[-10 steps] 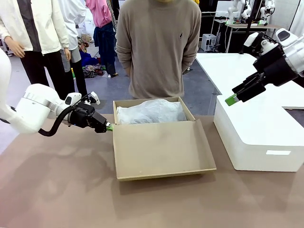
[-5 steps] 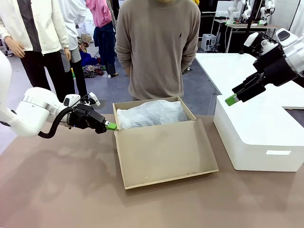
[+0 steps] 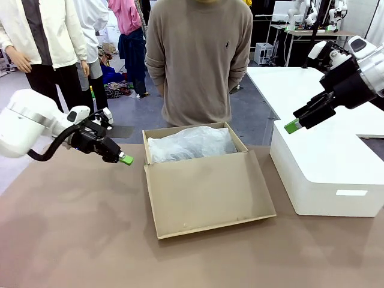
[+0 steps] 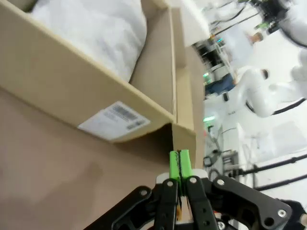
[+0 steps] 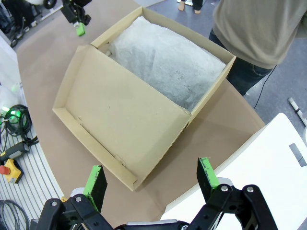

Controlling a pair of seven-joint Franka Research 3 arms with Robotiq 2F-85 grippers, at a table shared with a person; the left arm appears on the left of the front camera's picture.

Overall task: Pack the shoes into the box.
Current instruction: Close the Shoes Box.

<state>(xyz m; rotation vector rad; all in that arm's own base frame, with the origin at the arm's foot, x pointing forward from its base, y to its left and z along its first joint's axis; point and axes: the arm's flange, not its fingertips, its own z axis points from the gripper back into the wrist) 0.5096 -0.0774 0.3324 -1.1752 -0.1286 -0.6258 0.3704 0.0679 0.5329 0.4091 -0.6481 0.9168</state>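
Left claw [image 3: 126, 160]: I see its 2 green pads pressed together with nothing between them. It hovers above the counter [image 3: 72, 228], near the left side of the box [image 3: 207, 192] but apart from it.
Right claw [image 3: 291, 126]: my wrist camera shows the 2 fingers spread wide and empty. It is held high over the left edge of the white box [image 3: 324, 174].
Box: brown cardboard, open, mid-counter. Its hinged lid lies folded out toward my side, inner face up.
Tissue paper [image 3: 191, 143]: white and crumpled, it fills the box; I cannot tell what lies under it.
Label [image 4: 114, 122]: a white barcode sticker on the box's outer wall, facing my left claw.
White box: larger, with rounded edges, on the counter right of the cardboard box with a gap between them.
Person [image 3: 201, 60]: stands at the far side, just behind the box.
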